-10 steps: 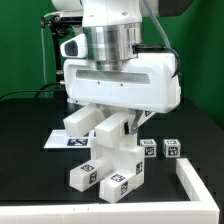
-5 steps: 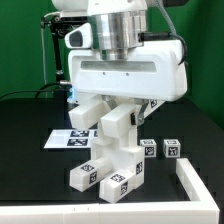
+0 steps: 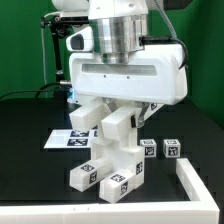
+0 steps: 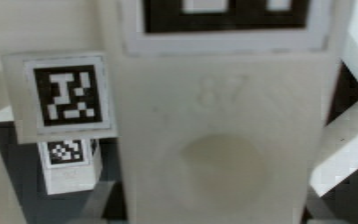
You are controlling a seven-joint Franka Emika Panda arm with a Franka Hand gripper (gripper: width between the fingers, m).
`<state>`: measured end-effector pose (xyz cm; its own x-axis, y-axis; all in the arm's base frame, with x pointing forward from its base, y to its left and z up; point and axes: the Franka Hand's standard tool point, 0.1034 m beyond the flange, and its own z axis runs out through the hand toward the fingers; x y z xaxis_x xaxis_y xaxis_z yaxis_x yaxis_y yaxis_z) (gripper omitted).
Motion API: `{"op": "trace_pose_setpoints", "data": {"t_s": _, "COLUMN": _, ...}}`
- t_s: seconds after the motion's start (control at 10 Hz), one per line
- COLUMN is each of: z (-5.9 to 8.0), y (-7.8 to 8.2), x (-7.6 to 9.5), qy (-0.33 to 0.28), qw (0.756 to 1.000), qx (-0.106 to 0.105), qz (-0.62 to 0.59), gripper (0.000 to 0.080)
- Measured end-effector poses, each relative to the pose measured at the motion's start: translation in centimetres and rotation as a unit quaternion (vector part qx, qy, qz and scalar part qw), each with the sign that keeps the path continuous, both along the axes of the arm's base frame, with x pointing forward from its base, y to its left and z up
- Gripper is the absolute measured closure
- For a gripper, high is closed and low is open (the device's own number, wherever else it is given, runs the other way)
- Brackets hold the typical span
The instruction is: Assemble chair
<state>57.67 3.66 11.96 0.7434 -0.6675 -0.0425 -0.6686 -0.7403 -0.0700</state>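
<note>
My gripper (image 3: 120, 120) stands low over the table, its jaws on either side of a tall white chair piece (image 3: 120, 162). Below it another piece stands on the black table with tags on its lower blocks. In the wrist view the held piece (image 4: 211, 110) fills the middle as a broad white slab, running down between the jaws of my gripper (image 4: 220, 205) and filling the gap. A tag shows at its far end. Two small cube-ended chair pieces (image 3: 149, 147) (image 3: 172, 150) lie toward the exterior view's right.
The marker board (image 3: 66, 140) lies flat behind the held piece on the exterior view's left. A white raised rail (image 3: 196, 184) runs along the front right. In the wrist view another tagged white piece (image 4: 69, 95) stands beside the slab.
My gripper has risen a little and shifted toward the exterior view's right over the last second. The piece below the held one has stayed in place.
</note>
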Motion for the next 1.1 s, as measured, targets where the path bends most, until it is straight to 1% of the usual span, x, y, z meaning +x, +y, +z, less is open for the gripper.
{"op": "trace_pose_setpoints", "data": {"t_s": 0.4, "z": -0.5, "y": -0.05, "x": -0.23, "qy": 0.005, "qw": 1.0, "qx": -0.002, "qz": -0.007, "gripper": 0.0515}}
{"op": "trace_pose_setpoints", "data": {"t_s": 1.0, "z": -0.6, "y": -0.15, "x": -0.2, "qy": 0.005, "qw": 1.0, "qx": -0.003, "qz": -0.007, "gripper": 0.0515}}
{"op": "trace_pose_setpoints", "data": {"t_s": 1.1, "z": -0.74, "y": -0.32, "x": -0.05, "qy": 0.001, "qw": 1.0, "qx": -0.006, "qz": -0.006, "gripper": 0.0515}}
